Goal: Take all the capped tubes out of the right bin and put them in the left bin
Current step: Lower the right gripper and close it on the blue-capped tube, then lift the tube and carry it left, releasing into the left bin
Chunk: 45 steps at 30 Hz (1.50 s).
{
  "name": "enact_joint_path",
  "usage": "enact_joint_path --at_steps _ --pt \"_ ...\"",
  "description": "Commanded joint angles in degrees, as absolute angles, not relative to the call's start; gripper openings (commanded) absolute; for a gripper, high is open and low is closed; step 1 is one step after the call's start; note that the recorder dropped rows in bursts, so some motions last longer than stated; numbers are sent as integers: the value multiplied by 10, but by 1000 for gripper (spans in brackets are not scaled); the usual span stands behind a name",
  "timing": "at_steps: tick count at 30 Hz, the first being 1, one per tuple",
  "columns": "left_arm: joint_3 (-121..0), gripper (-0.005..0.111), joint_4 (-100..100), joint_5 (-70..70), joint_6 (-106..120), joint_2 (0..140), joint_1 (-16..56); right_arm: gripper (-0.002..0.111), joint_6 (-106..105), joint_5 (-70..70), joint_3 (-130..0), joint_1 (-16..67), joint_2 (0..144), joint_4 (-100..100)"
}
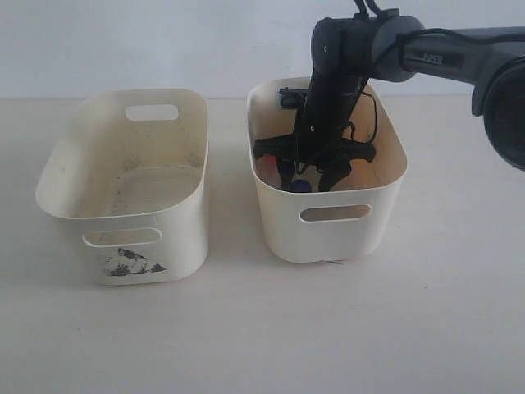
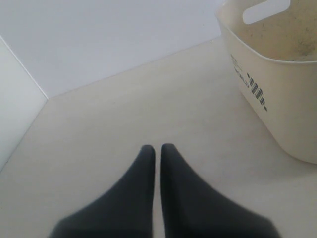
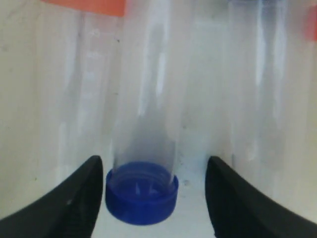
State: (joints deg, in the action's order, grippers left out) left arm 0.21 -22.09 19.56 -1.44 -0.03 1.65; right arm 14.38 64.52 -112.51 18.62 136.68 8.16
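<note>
The right bin (image 1: 283, 222) holds several capped tubes lying on its floor. My right gripper (image 1: 308, 182) reaches down into it and stands open. In the right wrist view its jaws (image 3: 154, 163) straddle the blue cap (image 3: 141, 193) of a clear tube (image 3: 148, 99); the cap lies close against one finger (image 3: 79, 198), with a gap to the other. A tube with an orange cap (image 3: 89, 6) lies beside it, and another clear tube (image 3: 257, 74) on the far side. A blue cap (image 1: 301, 186) shows under the gripper. The left bin (image 1: 176, 238), with its torn sticker, has no tube showing inside.
My left gripper (image 2: 158, 147) hangs shut over bare tabletop, out of the exterior view. A cream bin with a dark checkered print (image 2: 277, 99) stands near it; which bin I cannot tell. A pale wall (image 1: 164, 41) runs behind the table.
</note>
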Motion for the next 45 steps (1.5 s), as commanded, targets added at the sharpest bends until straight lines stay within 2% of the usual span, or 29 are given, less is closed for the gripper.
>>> enact_joint_path --at_steps 1,5,7,28,38,45 --pt "0 4 -219 194 -20 0 19 40 151 642 -1122 183 1373 70" --pt "0 4 -219 194 -20 0 19 10 151 649 -1122 183 1373 70" --pt "0 4 -219 194 -20 0 19 0 147 655 -1122 183 1372 69" --pt "0 4 -219 194 -20 0 19 0 105 700 -1122 189 1196 58" --pt "0 4 -219 194 -20 0 19 0 25 693 -1121 310 1168 134" --pt "0 4 -219 194 -20 0 19 0 -6 571 -1121 386 1168 128"
